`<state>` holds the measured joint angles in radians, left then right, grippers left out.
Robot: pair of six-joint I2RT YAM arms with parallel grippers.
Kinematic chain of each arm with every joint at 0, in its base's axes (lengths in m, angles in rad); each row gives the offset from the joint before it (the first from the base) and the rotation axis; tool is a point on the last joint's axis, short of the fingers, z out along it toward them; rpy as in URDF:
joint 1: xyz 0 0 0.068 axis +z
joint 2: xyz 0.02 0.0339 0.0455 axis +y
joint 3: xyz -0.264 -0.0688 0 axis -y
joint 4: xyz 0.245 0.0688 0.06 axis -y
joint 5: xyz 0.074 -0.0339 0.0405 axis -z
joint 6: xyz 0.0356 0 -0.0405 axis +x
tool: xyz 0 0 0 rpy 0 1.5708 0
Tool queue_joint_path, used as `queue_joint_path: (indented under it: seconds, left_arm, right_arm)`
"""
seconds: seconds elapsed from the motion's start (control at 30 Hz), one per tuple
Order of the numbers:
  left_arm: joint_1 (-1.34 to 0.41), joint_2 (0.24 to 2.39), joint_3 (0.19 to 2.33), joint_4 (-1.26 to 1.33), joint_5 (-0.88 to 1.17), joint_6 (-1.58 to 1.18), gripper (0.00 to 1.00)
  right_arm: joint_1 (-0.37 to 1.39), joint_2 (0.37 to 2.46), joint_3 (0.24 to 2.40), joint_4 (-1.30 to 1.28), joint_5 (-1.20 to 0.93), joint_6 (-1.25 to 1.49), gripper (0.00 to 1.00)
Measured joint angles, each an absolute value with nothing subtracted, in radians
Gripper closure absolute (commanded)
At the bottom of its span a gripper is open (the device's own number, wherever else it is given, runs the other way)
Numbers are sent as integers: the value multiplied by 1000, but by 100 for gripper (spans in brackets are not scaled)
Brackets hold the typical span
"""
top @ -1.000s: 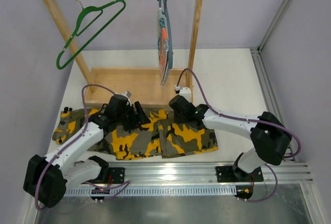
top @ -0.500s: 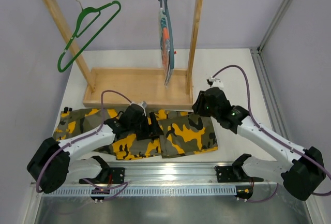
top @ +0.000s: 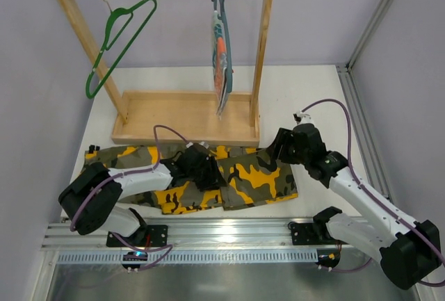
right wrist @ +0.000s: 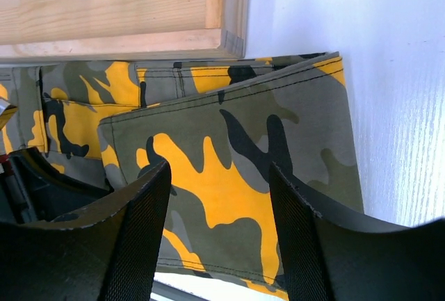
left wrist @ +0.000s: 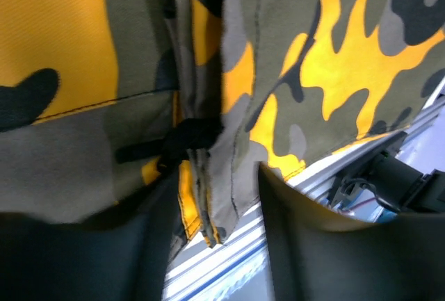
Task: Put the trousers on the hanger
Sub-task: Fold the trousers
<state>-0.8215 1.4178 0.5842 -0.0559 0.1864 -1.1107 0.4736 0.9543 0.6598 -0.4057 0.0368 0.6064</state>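
Where the overhead view looks down on the table (top: 313, 99), we see the trousers (top: 254, 176) lying flat along its near edge, in front of the wooden rack (top: 184, 117), whose rail carries the hanger (top: 118, 14) well apart from them. At the left wrist, the left end effector (left wrist: 215, 245) stands spread astride a folded fabric edge, apparently not clamping it. At the right wrist, the right end effector (right wrist: 219, 238) hangs spread over the trousers' right end, holding nothing.

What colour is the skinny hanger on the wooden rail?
Bright green, the thin wire-like hanger; the top camera shows it best.
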Motion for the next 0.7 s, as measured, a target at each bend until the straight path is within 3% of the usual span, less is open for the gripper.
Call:
queue_joint_path:
  seconds: [0.2, 0.33, 0.47, 0.5, 0.57, 0.6, 0.67, 0.7]
  left_arm:
    - [-825, 1435, 599, -81, 156, -1121, 89]
    - [-825, 1441, 624, -88, 145, -1119, 100]
    - [-830, 1451, 642, -88, 140, -1120, 99]
    - [-832, 1453, 642, -89, 136, -1120, 98]
    - [-836, 1455, 642, -92, 129, -1121, 86]
    - [-838, 1456, 643, -95, 124, -1121, 71]
    - [-841, 1456, 646, -106, 112, -1126, 58]
    - [-845, 1456, 649, -114, 100, -1134, 46]
  right_arm:
    - [469, 924, 660, -405, 25, 597, 37]
    - [469, 923, 660, -405, 19, 596, 37]
    - [469, 922, 659, -405, -3, 596, 36]
    - [469, 920, 657, -404, -7, 596, 36]
    - [469, 913, 653, -404, -12, 596, 36]
    - [469, 908, 650, -404, -14, 596, 36]
    - [469, 896, 644, -404, -15, 596, 35]
    - [469, 891, 640, -404, -15, 596, 35]
